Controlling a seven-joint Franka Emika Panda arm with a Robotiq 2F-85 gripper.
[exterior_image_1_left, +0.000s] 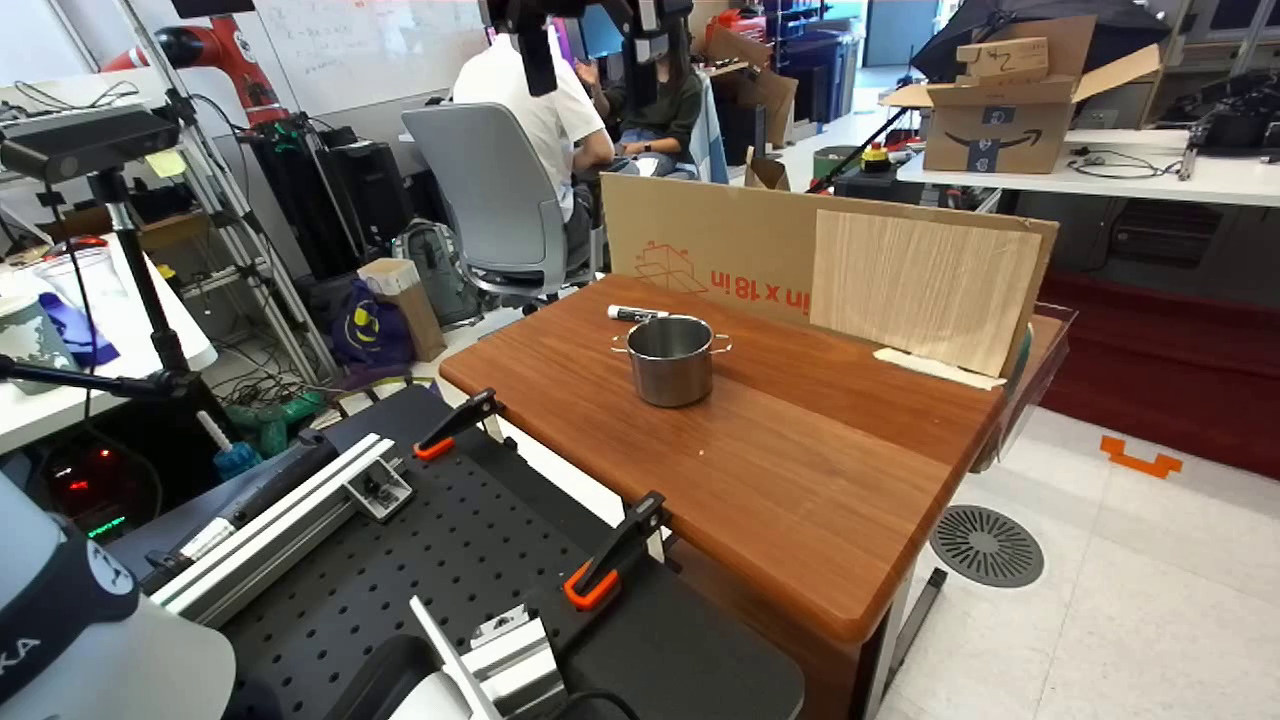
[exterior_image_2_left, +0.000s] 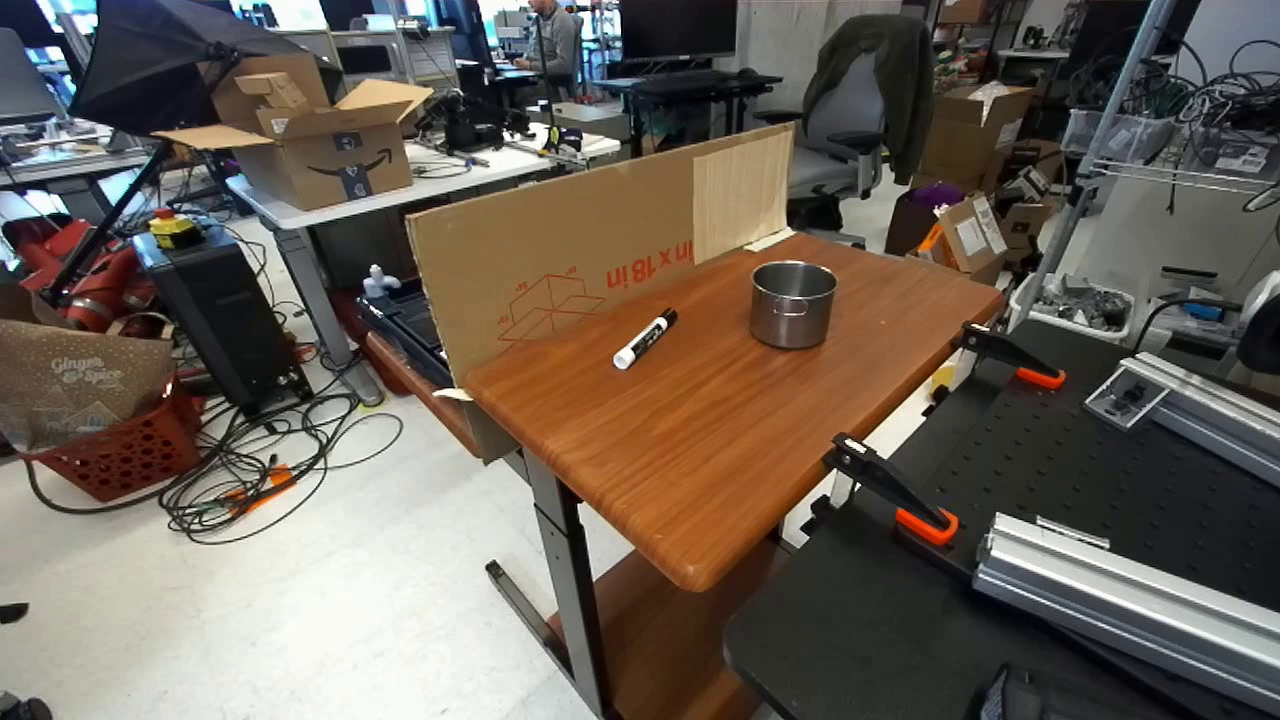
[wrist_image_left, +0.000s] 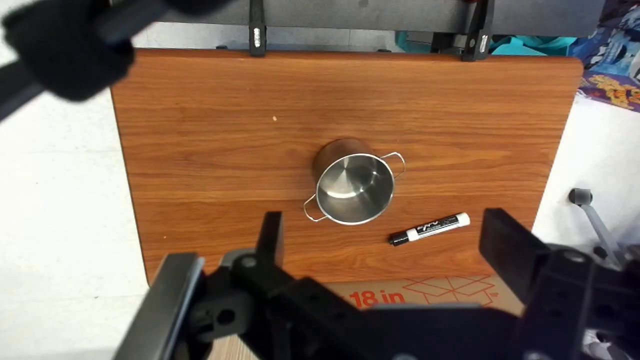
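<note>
A steel pot with two thin wire handles stands upright on the brown wooden table (exterior_image_1_left: 800, 490); the pot shows in both exterior views (exterior_image_1_left: 672, 380) (exterior_image_2_left: 790, 318) and in the wrist view (wrist_image_left: 356, 189). The pot's inside looks empty. A white marker with a black cap lies beside it, nearer the cardboard, in both exterior views (exterior_image_1_left: 636, 313) (exterior_image_2_left: 645, 340) and the wrist view (wrist_image_left: 434, 228). My gripper (wrist_image_left: 383, 217) is wide open, with nothing between its fingers. It hangs high above the table, also seen at the top of an exterior view (exterior_image_1_left: 592, 90), touching nothing.
A cardboard sheet (exterior_image_1_left: 720, 235) stands upright along the table's far edge, with a wood-grain panel (exterior_image_1_left: 920, 290) on it. Black clamps with orange pads (exterior_image_1_left: 615, 555) (exterior_image_2_left: 890, 490) sit at the near edge, beside a black perforated board (exterior_image_1_left: 480, 540). Two people sit behind the table.
</note>
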